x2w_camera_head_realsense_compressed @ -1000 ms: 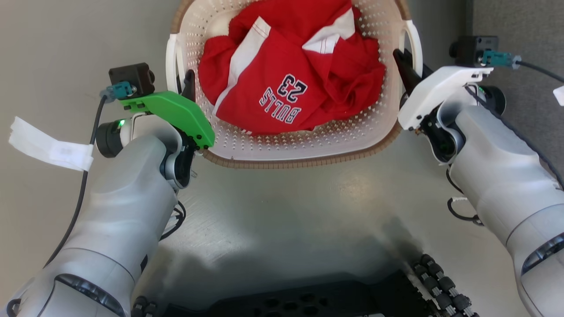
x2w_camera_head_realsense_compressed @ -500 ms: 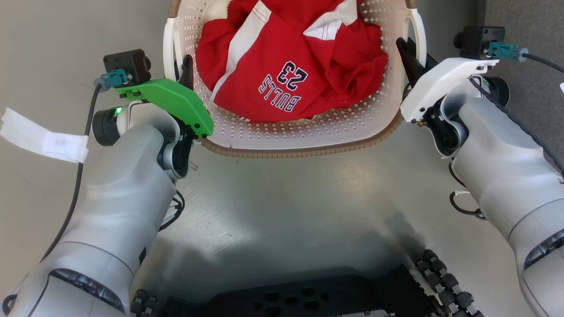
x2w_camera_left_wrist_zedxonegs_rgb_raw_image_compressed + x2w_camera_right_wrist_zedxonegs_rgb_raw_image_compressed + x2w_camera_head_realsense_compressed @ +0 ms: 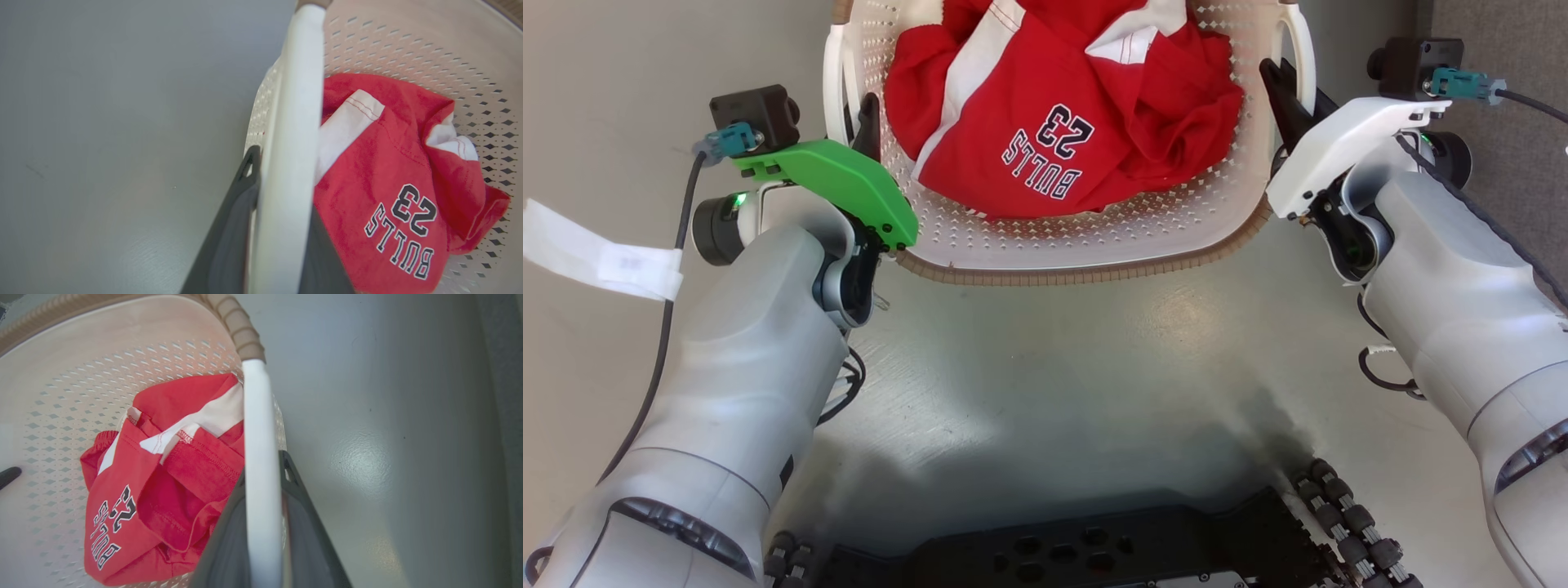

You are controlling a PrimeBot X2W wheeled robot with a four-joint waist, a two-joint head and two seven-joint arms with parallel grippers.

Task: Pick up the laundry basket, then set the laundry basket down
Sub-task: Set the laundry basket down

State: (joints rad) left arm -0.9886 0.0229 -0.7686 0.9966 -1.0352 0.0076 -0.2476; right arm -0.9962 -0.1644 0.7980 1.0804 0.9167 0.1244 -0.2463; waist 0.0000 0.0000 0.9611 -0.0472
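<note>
The laundry basket is sitting at the far middle of the head view, between the robot's two arms and above a grey floor. From this angle it is hard to tell whether its bottom is touching that floor. A crumpled red jersey with white panels and the lettering "BULLS 23" is lying inside the basket.

The left gripper is clamping the left handle on the basket's left side. In the left wrist view, one dark finger is lying outside the white bar and the other inside it, both pressing against it.

The right gripper is grasping the right handle in the same way, with its fingers straddling the bar.

The robot's dark base is showing at the near edge.
</note>
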